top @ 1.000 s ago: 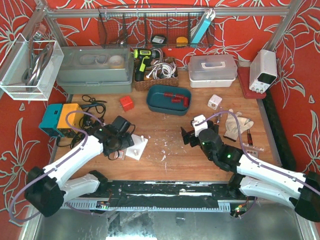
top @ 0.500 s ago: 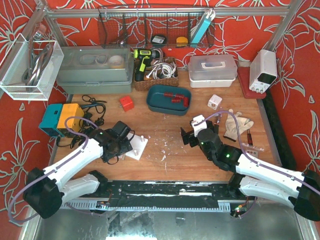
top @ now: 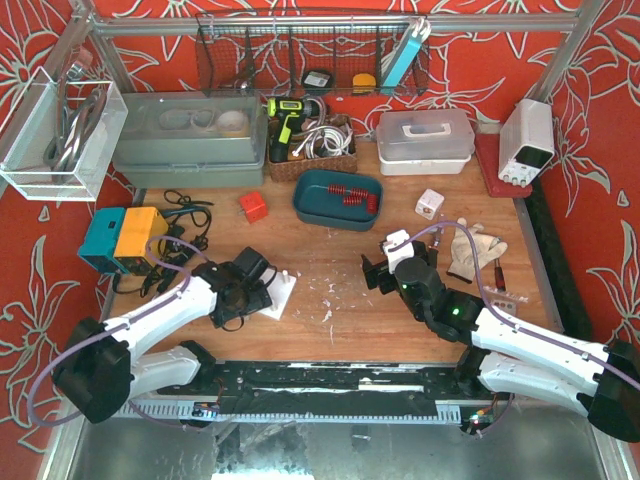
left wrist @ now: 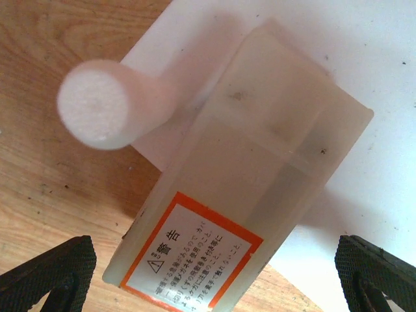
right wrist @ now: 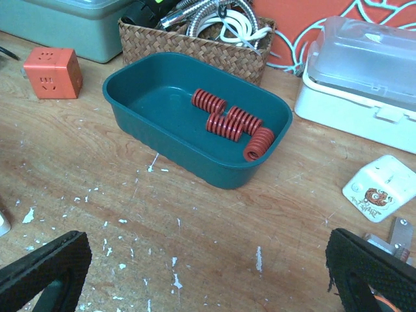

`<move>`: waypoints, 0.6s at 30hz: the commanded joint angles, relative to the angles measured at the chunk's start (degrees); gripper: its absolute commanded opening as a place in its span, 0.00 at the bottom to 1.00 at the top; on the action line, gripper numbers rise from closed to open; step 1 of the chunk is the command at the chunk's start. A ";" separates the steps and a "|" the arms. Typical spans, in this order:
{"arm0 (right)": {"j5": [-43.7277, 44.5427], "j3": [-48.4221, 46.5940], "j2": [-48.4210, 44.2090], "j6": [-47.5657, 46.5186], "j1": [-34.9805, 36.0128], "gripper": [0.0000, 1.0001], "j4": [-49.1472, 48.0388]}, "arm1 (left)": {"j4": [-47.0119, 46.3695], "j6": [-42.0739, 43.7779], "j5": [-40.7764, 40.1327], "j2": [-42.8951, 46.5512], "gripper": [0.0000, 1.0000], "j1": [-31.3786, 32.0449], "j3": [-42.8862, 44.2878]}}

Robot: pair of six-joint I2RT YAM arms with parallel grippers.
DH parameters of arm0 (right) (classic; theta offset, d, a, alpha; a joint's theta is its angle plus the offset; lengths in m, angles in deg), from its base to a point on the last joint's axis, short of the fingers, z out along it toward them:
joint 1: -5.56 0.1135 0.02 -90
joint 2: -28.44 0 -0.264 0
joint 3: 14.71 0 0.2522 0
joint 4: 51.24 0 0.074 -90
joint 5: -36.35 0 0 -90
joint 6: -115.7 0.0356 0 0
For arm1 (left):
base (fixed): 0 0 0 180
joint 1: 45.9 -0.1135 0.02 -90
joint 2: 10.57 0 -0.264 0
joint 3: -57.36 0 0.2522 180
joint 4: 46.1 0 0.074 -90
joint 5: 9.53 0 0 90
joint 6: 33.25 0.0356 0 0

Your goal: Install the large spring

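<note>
Jaws of the left gripper [left wrist: 209,281] stood wide apart near the left part of the tabletop's near edge, holding nothing. Its black fingertips [left wrist: 47,272] showed only at the bottom corners of the wrist view. Between them lay a translucent block [left wrist: 260,162] bearing an orange-bordered warning label [left wrist: 195,250]. The block rested partly on a white base plate [left wrist: 370,52] and partly over the bare wood. A white peg [left wrist: 96,101] rose from the plate just beside the block. From above, that gripper [top: 245,290] hung over the plate's [top: 280,297] left side.

Further back, toward the middle of the far edge, an orange cube [right wrist: 53,72] sat left of a teal tray [right wrist: 149,84]. Four red springs [right wrist: 227,120] lay loose in the tray, bunched toward its right end; which one was the large one could not be told. A wicker basket [right wrist: 195,40] stood behind the tray.

Right of centre, the right gripper [right wrist: 208,273] hovered above the wood, spread open and empty, well apart from the tray. A white lidded box [right wrist: 370,71] stood by the far edge, with a small white cube [right wrist: 385,188] nearer.
</note>
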 commanded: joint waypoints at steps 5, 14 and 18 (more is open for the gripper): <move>2.32 -0.95 -0.11 0.45 0.15 0.99 0.57 | -3.09 1.60 1.39 -1.15 0.99 1.13 -0.58; 2.81 -1.05 -0.17 0.43 0.15 0.99 0.88 | -2.28 0.11 0.05 0.89 0.81 2.31 -0.83; 2.93 -1.05 -0.17 0.43 0.14 0.99 0.95 | -1.24 -0.56 -1.15 0.66 0.76 2.32 -0.79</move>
